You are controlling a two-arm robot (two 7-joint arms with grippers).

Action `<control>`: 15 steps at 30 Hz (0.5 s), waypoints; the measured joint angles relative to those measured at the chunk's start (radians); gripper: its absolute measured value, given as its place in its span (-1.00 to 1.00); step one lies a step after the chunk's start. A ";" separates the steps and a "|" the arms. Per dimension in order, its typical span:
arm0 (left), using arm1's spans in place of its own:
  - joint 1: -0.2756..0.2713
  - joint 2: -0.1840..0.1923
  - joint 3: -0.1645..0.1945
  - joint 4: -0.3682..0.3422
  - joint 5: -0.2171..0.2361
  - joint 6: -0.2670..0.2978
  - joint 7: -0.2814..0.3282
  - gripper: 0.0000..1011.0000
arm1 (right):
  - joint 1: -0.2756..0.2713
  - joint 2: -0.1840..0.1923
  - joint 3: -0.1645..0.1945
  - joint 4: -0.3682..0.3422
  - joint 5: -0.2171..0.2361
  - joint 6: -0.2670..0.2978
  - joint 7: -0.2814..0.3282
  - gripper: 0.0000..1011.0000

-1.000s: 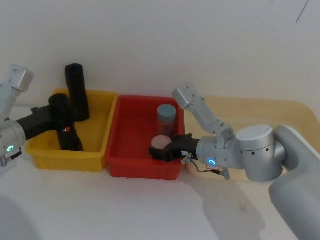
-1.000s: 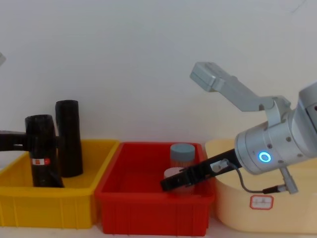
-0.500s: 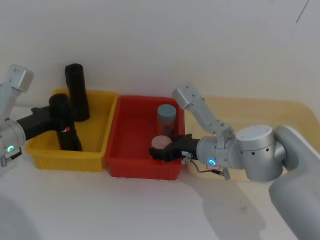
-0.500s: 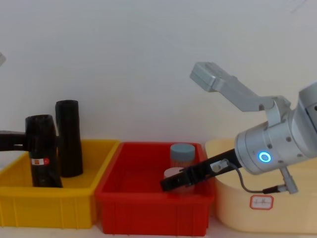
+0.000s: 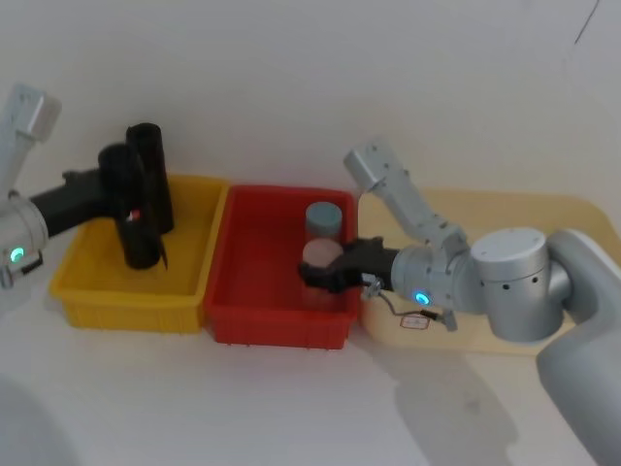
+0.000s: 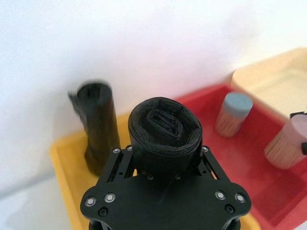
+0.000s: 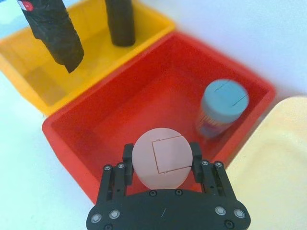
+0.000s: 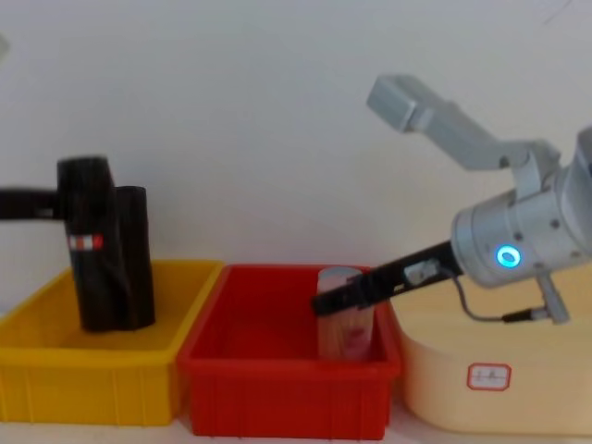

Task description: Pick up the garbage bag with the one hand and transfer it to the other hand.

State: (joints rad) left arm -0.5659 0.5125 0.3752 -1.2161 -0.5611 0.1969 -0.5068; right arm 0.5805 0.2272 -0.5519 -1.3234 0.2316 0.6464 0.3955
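Clamping garbage bag (plain roll partly hidden behind), left fingers; right fingers round pink-lidded jar.

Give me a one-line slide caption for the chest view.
Left gripper holds the garbage bag over the yellow bin; right gripper grips a container in the red bin.

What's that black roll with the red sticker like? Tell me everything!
The bag is a tightly rolled black plastic cylinder. Its top shows coiled layers, and a red-and-white sticker sits on its side. The left end effector clamps its upper part and holds it nearly upright. Its ragged lower end hangs over the yellow bin, close by another black roll.
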 joint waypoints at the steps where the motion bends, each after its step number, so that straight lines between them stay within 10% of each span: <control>1: -0.004 0.001 -0.001 -0.004 -0.001 0.000 -0.002 -0.23 | -0.002 0.005 0.005 -0.017 -0.004 -0.001 -0.006 0.32; 15: -0.144 -0.006 0.010 -0.030 -0.027 -0.011 -0.122 -0.23 | -0.013 0.058 0.068 -0.177 -0.044 0.000 -0.072 0.32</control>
State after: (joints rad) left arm -0.7102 0.5066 0.3851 -1.2464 -0.5882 0.1858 -0.6287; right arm 0.5672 0.2854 -0.4843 -1.5003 0.1872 0.6466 0.3236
